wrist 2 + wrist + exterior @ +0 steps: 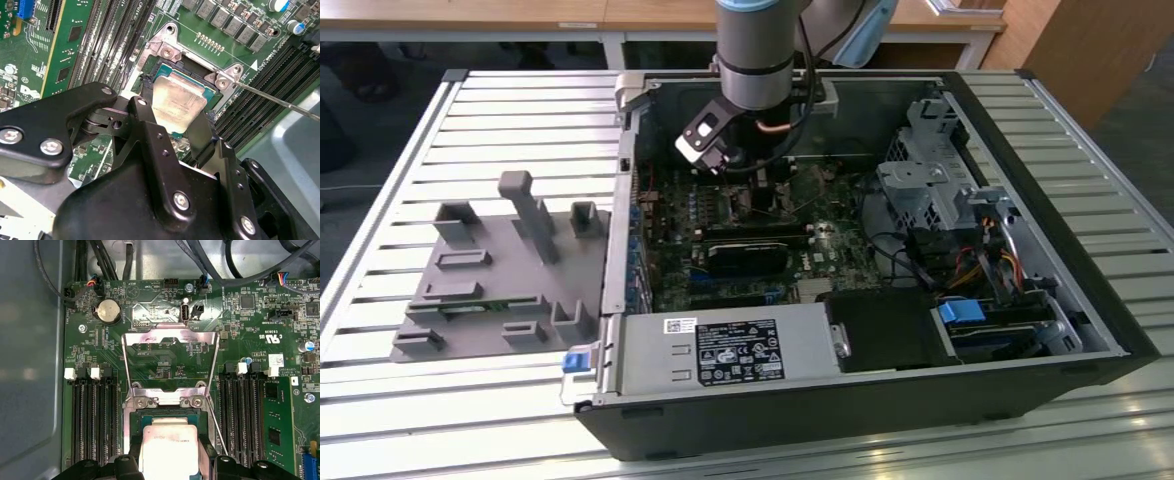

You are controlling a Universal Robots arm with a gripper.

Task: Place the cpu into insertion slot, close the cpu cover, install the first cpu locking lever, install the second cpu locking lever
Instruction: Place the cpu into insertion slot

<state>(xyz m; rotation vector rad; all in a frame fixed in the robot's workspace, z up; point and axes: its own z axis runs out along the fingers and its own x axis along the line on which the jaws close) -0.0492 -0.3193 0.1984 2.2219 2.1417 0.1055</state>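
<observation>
Presently pinching the cpu (pixel 177 102) by two opposite edges with the claw (pixel 176 122), narrowed to chip width. Poised right over the slot (pixel 134 422), inside the open case (pixel 1014 330); cannot tell whether seated or just above, and looks slightly tilted in the second wrist view.

Likely trouble, as a judgement: bent contacts in the slot if lowered skewed or turned off its key; a jammed corner on the black rim if let go off-centre; a slip from the smooth edges if gripped too lightly. Also some risk of catching the lever (pixel 216 427), just beside one black finger (pixel 212 145).

Flat, square, dull silver top on the cpu, faintly smudged, with rounded corners and a green edge beneath. Thin bright steel frame for the cover (pixel 170 335), with a big square cut-out, flipped back against the green board (pixel 250 330). Slim, springy-looking wire for the lever. Matte black, hard, blocky fingers dotted with screw heads.
</observation>
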